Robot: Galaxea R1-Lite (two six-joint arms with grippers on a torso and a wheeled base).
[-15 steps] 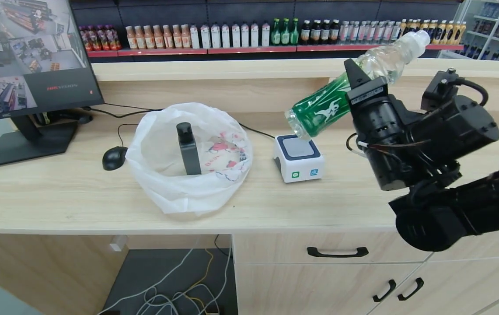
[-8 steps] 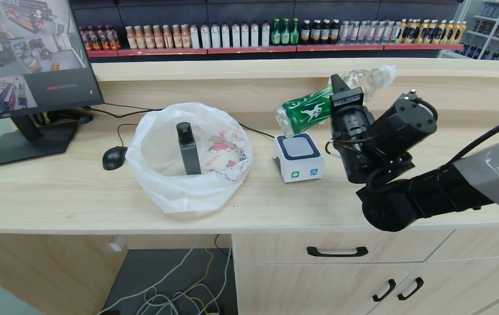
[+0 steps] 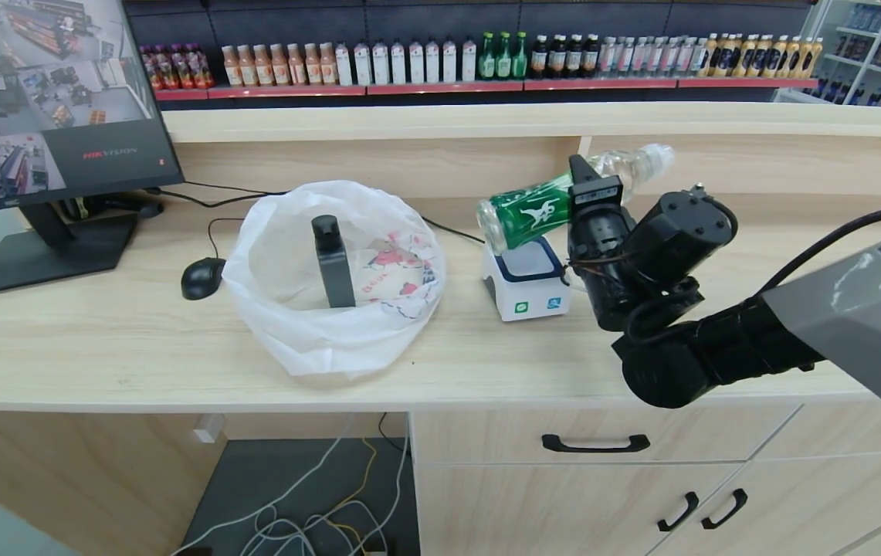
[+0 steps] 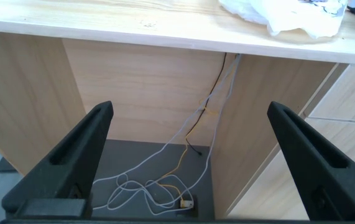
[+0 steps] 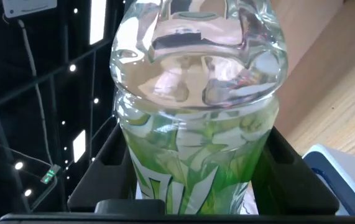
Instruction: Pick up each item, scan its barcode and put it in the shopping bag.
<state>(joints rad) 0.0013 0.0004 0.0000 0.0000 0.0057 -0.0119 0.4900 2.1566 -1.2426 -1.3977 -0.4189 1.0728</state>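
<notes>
Scanning step judged underway: green bottle (image 3: 533, 212) gripped in right hand (image 3: 585, 185), held tilted just above scanner (image 3: 526, 282) on bench (image 3: 139, 347). Left hand (image 4: 189, 112) spread, empty. Next: barcode faced to scanner, then bottle carried to shopping bag (image 3: 286, 340).

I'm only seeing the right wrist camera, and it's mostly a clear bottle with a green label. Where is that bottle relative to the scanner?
Observer: In the head view, the green-labelled bottle lies tilted in the right pincer. Its base end is over the top of the white scanner and its cap end is higher.
Operator: Where's the shopping bag?
Observer: The white shopping bag sits open on the counter, to the scanner's left, with a dark bottle standing upright inside.
Operator: And the left arm?
Observer: The left pincer is open and holds nothing. It is low, facing the space under the counter.
</notes>
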